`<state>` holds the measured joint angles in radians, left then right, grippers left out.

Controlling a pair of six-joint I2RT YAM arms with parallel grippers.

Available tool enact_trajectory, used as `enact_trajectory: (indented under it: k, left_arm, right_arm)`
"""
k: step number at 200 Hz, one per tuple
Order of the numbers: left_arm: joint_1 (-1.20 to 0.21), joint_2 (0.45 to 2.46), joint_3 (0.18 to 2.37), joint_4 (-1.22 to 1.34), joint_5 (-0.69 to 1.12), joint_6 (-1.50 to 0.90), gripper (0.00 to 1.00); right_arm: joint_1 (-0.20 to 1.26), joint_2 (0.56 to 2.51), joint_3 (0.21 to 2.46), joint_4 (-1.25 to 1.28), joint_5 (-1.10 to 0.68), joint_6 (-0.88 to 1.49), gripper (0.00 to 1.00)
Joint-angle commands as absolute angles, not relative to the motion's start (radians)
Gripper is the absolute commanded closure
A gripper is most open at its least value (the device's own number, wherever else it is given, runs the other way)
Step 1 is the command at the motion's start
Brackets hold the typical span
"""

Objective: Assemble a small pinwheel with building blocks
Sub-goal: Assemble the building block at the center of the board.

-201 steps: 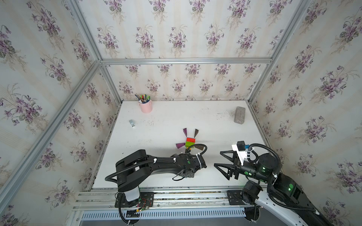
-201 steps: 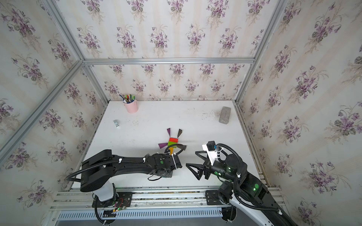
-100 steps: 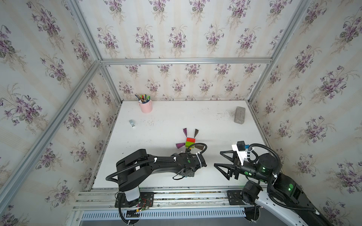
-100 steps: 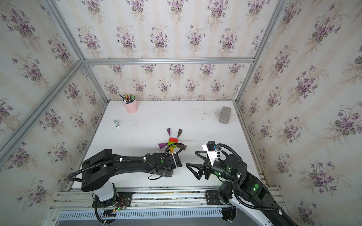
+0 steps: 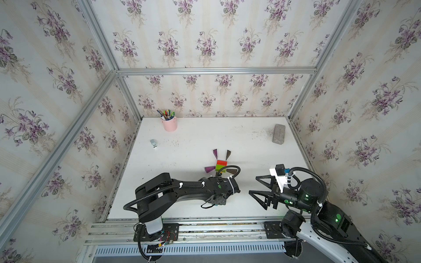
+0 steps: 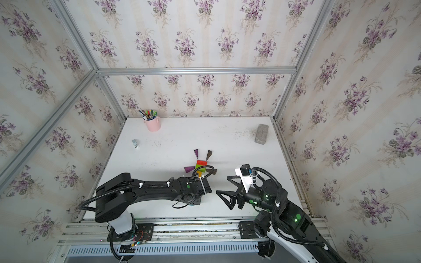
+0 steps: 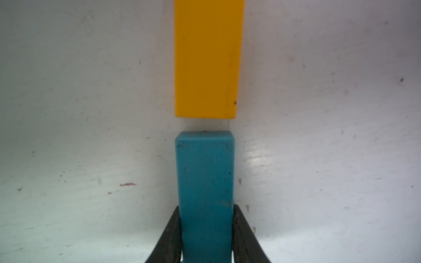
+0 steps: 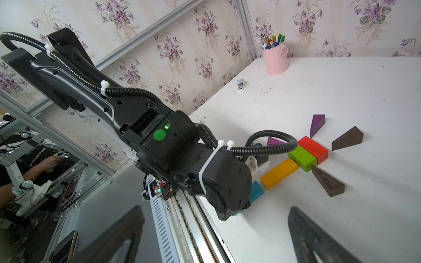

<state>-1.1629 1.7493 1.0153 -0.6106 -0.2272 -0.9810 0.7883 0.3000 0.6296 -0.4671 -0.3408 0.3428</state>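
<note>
Blue block (image 7: 205,193) and yellow block (image 7: 207,59) show against a white table (image 7: 79,113).

Pinwheel (image 6: 200,165) mid-surface (image 6: 227,141): red block (image 6: 201,162) touching green block (image 6: 199,167), purple wedges (image 6: 196,153) and brown wedges (image 6: 209,154) fanned around, yellow block (image 6: 199,174) on the near side. Left arm (image 6: 155,190) lies along the near edge, left tool hidden under the wrist, a sliver of blue block (image 6: 192,205) peeking out. Right tool (image 6: 222,185) hovers beside it, jaws wide, empty. Pink pen cup (image 6: 152,124) far-left corner, grey slab (image 6: 261,134) far-right.

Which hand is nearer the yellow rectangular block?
Left. The left hand grips the blue rectangular block, its end just short of the yellow rectangular block; the right hand hangs open off to the side, apart from it.
</note>
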Motion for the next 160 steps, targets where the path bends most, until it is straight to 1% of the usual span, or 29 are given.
enact_trajectory:
  k: [1,160]
  left_arm:
    - [-1.156,1.762,1.015,-0.606,-0.231,-0.976,0.73]
    - [-1.141,1.778,1.026,-0.606,-0.222,-0.96,0.72]
  right_arm:
    - [0.788,0.299,0.63,-0.436,-0.345,0.346,0.01]
    - [0.788,0.295,0.63,-0.435,-0.348,0.347,0.01]
